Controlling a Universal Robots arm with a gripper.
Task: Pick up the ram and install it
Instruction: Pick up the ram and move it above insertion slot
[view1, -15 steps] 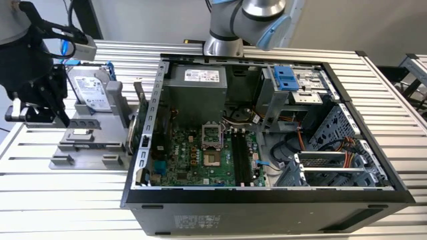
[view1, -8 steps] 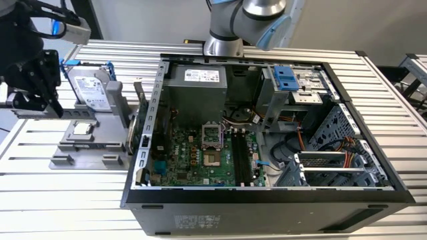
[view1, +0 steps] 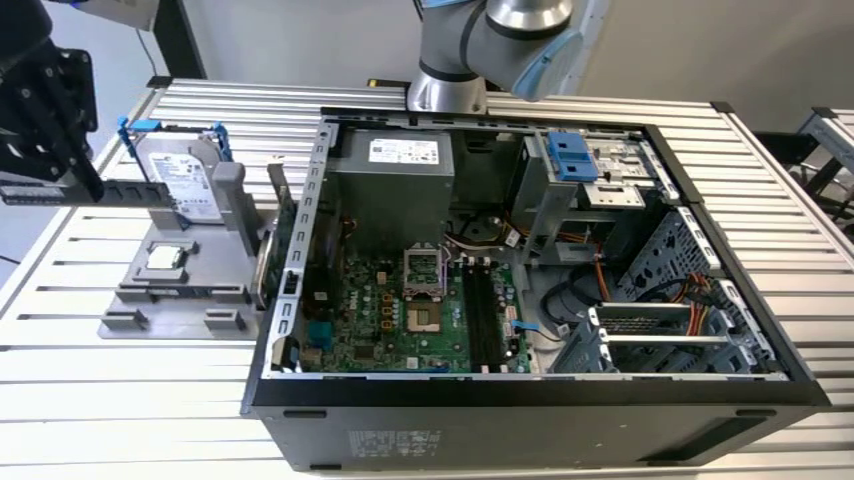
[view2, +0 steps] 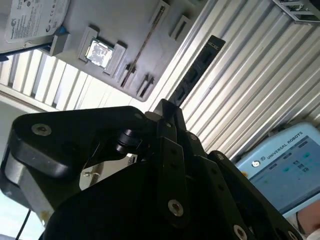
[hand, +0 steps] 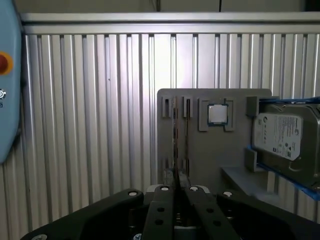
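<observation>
1. One arm (view1: 494, 40) reaches over the ribbed tabletop (view1: 134, 400), and its black tool (view1: 74, 180) hangs at the exterior view's left.
2. The tool is clamped on the ram (view1: 134, 195), fingers pressed against its two flat faces.
3. In the exterior view the ram lies level in the air, above the grey holder (view1: 174, 300) and crossing in front of the hard drive (view1: 187, 180).
4. In the second wrist view the ram (view2: 197, 67) juts out from the tool (view2: 167, 112) as a long dark stick over the tabletop slats, just beside the holder (view2: 130, 30).
5. In the first wrist view the ram (hand: 175, 150) shows edge-on as a thin dark line rising from the tool (hand: 176, 192), in line with the holder's narrow slots.
6. The holder carries the processor (view1: 167, 258) in a square pocket and the hard drive standing in its blue frame.
7. An open case (view1: 534, 400) lies on the tabletop at the exterior view's right of the holder, with the green board (view1: 400, 310) inside.
8. Long black slots (view1: 477, 315) run along the board, well apart from the ram.
9. A pale blue pendant (view2: 285, 165) sits at the edge of both wrist views.
</observation>
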